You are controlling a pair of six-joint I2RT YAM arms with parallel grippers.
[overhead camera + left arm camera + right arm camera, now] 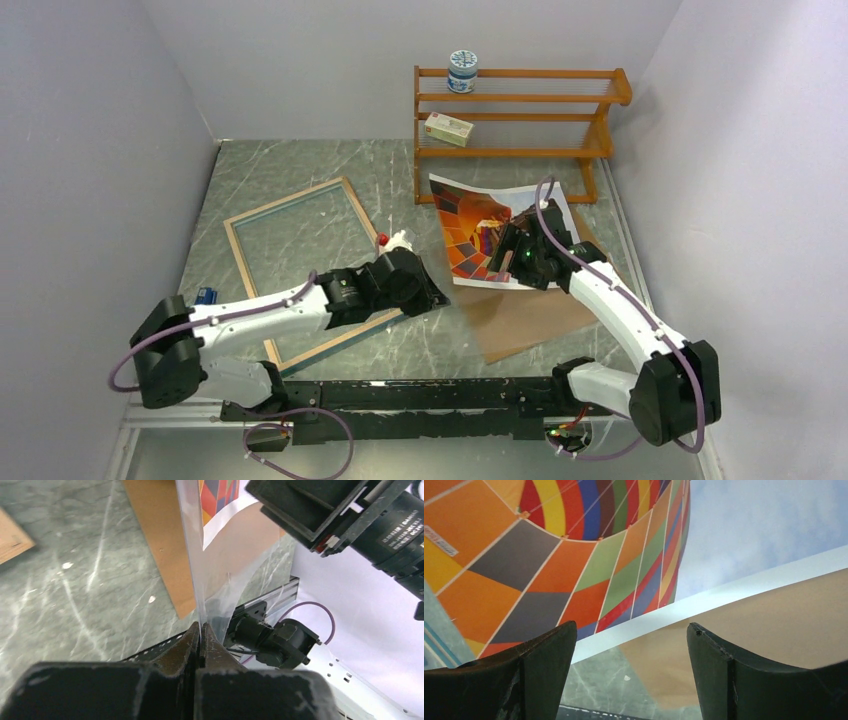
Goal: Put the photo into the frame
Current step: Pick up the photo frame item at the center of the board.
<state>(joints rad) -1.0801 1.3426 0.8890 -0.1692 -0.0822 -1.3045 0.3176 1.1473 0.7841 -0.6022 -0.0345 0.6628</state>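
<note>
Left pincer (201, 630): jaws together, clamped on the edge of a clear sheet (192, 555). The sheet stands up out of the tips, edge-on to the wrist cam.

Left arm (260, 315) runs low from its base, forward and right. It crosses the near right side of the frame (285, 200), and the wrist sits at the frame's right corner.

Right pincer (630, 630): jaws wide apart, gripping nothing. The tips straddle the near white border of the photo (465, 215). Can't tell whether they touch the paper.

Right arm (620, 300) reaches from its base forward and left, wrist pitched down over the photo.

Photo: print side up, mid-right on the counter (300, 165), not in the frame. Its near part lies over a brown board (520, 315), and its left side hangs past the board over the counter. The far edge is near the foot of the rack (520, 100).

Frame: flat on the counter to the left, wood rim up, skewed, apart from the photo.
</note>
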